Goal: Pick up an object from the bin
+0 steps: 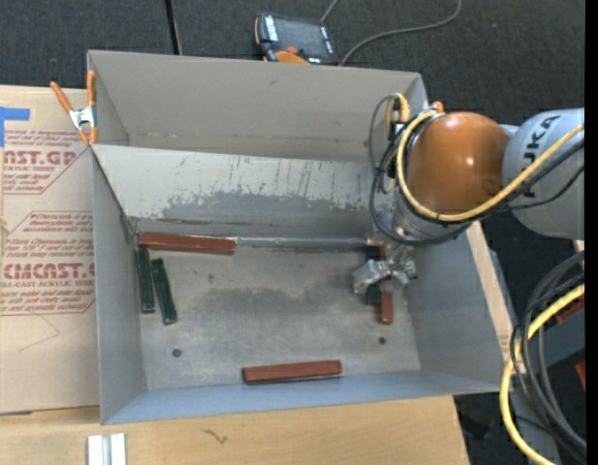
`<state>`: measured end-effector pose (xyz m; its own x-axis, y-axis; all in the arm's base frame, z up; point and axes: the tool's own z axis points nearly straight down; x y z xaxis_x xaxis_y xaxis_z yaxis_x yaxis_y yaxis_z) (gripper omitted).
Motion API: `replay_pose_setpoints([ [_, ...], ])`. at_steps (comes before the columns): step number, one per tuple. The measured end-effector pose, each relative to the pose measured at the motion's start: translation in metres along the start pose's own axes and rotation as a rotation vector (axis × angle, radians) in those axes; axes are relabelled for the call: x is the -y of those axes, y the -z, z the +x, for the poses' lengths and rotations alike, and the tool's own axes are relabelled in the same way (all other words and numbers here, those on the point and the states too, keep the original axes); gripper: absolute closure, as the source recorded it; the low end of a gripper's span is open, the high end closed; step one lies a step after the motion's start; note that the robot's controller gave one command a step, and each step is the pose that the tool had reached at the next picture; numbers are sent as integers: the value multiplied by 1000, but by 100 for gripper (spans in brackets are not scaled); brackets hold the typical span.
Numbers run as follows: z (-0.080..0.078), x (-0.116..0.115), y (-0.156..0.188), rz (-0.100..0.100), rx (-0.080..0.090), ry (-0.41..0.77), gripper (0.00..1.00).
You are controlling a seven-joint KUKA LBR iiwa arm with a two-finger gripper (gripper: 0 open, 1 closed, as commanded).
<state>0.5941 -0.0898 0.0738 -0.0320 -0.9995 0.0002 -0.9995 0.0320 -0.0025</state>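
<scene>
The end effector (384,277) is low at the right of the bin (250,100), over a short red-brown stick (386,309). Its grip cannot be told; lifting remains.

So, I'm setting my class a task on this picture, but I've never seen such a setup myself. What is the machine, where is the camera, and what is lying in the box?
The machine is a single robot arm with a rounded orange cover, reaching in from the right. One camera looks down on it from above, a little to one side. The arm's grasping part, the end effector, hangs low over the right side of a grey metal bin. Just below it lies a short reddish-brown stick; I cannot tell whether it is gripped. Also on the bin's floor are a long reddish-brown bar by the back wall, a second reddish-brown bar near the front, and at the left a dark green stick beside another green stick.
</scene>
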Motion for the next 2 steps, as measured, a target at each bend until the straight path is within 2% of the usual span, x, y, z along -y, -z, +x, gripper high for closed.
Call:
replay_pose_setpoints([
  [1,6,-25,125,4,1,30,100],
  [2,1,-29,147,0,3,10,100],
])
